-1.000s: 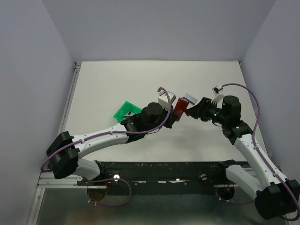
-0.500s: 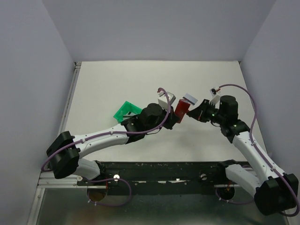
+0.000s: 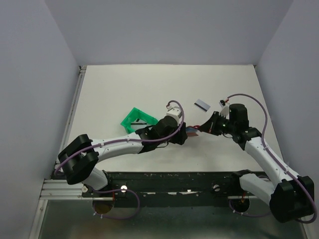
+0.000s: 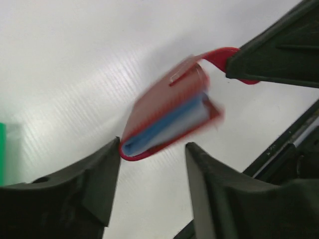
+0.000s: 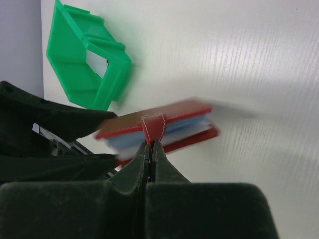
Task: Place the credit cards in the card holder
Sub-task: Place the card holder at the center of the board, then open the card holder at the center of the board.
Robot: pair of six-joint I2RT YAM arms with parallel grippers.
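Note:
The card holder point(image 5: 164, 124) is a dark red folded wallet with light blue inside, blurred, hanging just above the table. My right gripper point(image 5: 150, 145) is shut on its red strap point(image 5: 152, 127). In the left wrist view the card holder point(image 4: 167, 117) hangs just beyond my open left gripper point(image 4: 152, 149), whose left fingertip point(image 4: 110, 154) nearly touches its fold. From above, the holder point(image 3: 193, 131) sits between the left gripper point(image 3: 182, 135) and the right gripper point(image 3: 206, 126). One credit card point(image 3: 201, 104), pale with a dark stripe, lies flat on the table behind them.
A green plastic tray point(image 3: 137, 119) stands left of the left wrist, also seen in the right wrist view as the green tray point(image 5: 84, 62). The white table point(image 3: 149, 84) ends at grey walls on three sides. The black rail point(image 3: 174, 181) runs along the near edge.
The left gripper opened and let go of the card holder. The right gripper shut on its strap. Both grippers and the holder moved nearer the front edge.

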